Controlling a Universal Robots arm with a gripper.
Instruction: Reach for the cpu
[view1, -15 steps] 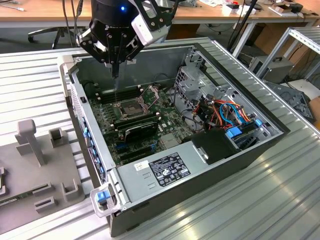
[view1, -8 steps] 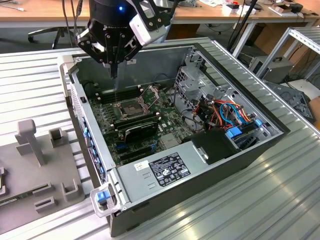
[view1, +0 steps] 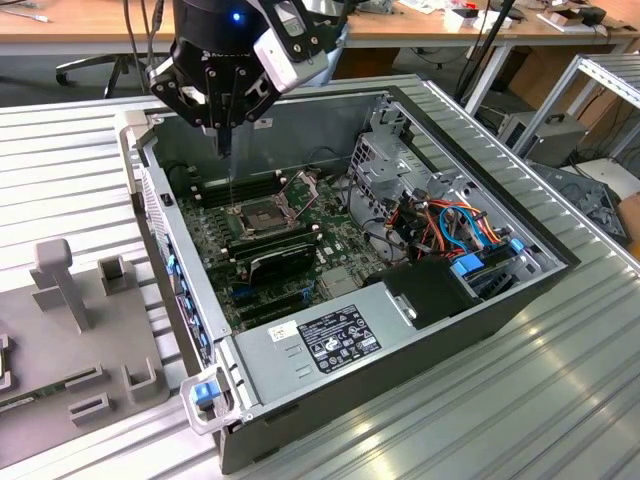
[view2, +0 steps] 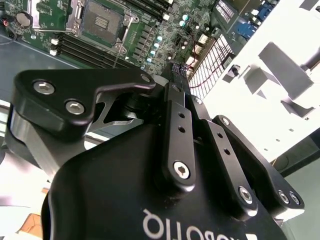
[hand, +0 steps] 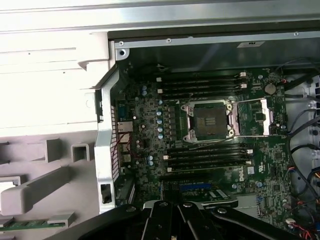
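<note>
Gripper (view1: 224, 148) hovering above the cpu (view1: 262, 213)
Pincer closed, empty; open air down to the socket frame (hand: 232, 120), case wall (view1: 300, 115) behind.

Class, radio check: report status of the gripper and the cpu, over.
Gripper shut, hovering above the case, touching nothing. Cpu bare in its socket, plate swung open. Nothing covering it.

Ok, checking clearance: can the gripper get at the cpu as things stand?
Probably yes: the gripper hangs over the open case, the cpu lies exposed with its socket plate swung back, and nothing stands between them.
</note>
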